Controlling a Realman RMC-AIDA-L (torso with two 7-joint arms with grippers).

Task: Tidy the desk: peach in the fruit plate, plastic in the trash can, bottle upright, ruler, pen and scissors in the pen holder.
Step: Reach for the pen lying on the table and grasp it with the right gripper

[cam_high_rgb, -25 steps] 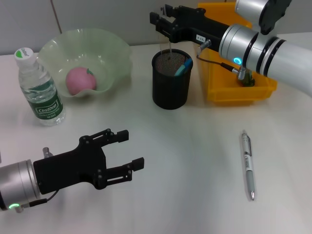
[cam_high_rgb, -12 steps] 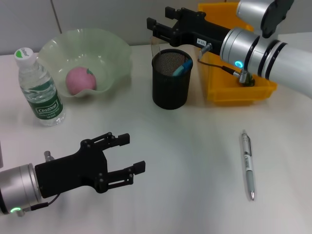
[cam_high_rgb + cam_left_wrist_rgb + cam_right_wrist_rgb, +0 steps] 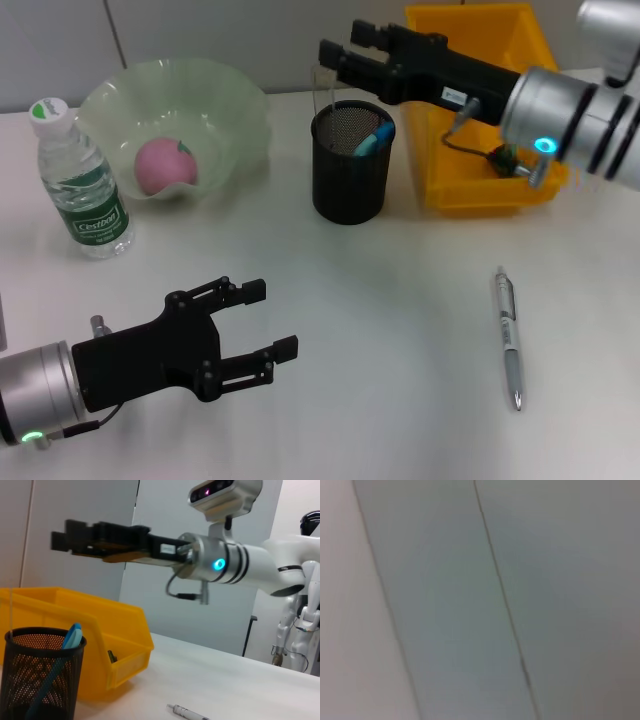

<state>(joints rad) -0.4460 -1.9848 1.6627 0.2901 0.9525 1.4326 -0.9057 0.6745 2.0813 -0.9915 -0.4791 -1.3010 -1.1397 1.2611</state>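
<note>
A pink peach [image 3: 164,165] lies in the pale green fruit plate [image 3: 235,110]. The bottle [image 3: 82,185] stands upright to its left. The black mesh pen holder [image 3: 349,165] [image 3: 41,677] contains a blue-handled tool [image 3: 375,138] and a thin clear ruler [image 3: 318,88] leaning on its rim. A silver pen [image 3: 510,340] [image 3: 186,713] lies on the table at right. My right gripper [image 3: 342,42] [image 3: 62,537] hovers open and empty just above and behind the holder. My left gripper [image 3: 275,318] is open, low over the near left table.
A yellow bin [image 3: 470,190] [image 3: 115,630] stands right of the holder, with a small dark item [image 3: 505,160] inside. The right wrist view shows only a grey wall.
The right gripper let the clear ruler go into the pen holder and has drawn back toward the right. The left gripper drifted slightly.
</note>
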